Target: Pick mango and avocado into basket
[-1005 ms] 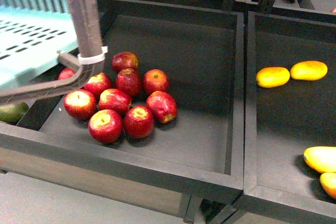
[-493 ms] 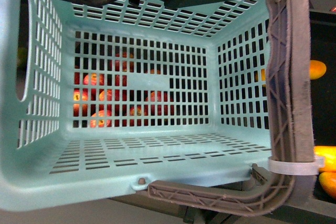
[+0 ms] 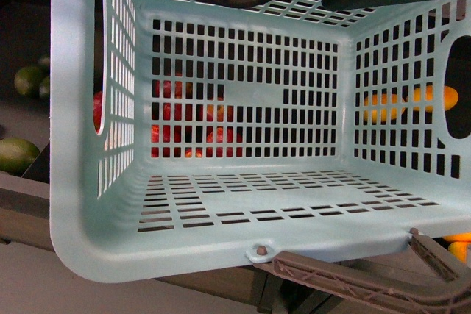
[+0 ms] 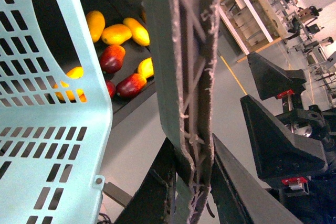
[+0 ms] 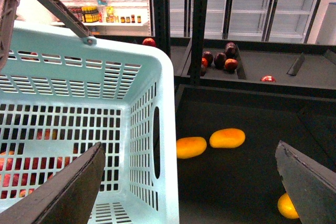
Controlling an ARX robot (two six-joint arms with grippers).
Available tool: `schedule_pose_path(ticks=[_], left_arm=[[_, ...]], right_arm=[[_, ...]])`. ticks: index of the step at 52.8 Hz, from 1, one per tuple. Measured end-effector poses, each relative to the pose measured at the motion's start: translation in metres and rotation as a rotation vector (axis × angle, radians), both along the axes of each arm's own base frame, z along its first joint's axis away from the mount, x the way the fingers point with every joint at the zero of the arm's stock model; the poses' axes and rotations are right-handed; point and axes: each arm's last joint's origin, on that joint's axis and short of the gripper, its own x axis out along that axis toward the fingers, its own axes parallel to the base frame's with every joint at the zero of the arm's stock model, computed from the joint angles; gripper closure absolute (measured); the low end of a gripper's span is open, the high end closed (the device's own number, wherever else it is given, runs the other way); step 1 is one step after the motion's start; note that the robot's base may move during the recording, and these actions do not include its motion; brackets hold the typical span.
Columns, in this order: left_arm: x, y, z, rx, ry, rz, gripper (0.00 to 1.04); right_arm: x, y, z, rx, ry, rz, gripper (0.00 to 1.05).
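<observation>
Swung further right across the front view, the basket (image 3: 81, 108) now uncovers an avocado (image 3: 15, 154) lying off its left wall. Left gripper (image 4: 191, 192) is clamped on the basket's grey-brown handle (image 4: 184, 77); the plastic looks light and stiff, and will likely sway from that single hold. Right gripper (image 5: 189, 161) is spread wide and empty beside the basket's right wall. The nearest mango (image 5: 191, 147) lies just beyond that wall. It looks smooth, probably slippery and easily bruised, so it is best pinched across its narrow middle.
</observation>
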Motion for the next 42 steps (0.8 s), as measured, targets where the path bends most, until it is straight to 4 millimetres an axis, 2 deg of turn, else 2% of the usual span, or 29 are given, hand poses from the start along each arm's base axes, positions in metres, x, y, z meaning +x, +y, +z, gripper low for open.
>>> schedule_pose_path(ticks=[9,29,35,42], left_arm=[[0.004,0.004,-0.002,0.051,-0.040,0.079,0.91],[0.003,0.003,-0.002,0.048,-0.040,0.065,0.91],[0.002,0.002,-0.002,0.047,-0.039,0.062,0.91],[0.003,0.003,-0.001,0.051,-0.042,0.073,0.91]], right_arm=[[0.000,0.000,0.000,0.000,0.000,0.000,0.08],[0.000,0.000,0.000,0.000,0.000,0.000,0.08],[0.004,-0.003,-0.001,0.129,0.119,-0.245,0.08],[0.018,-0.020,0.016,0.220,0.127,-0.344,0.08]])
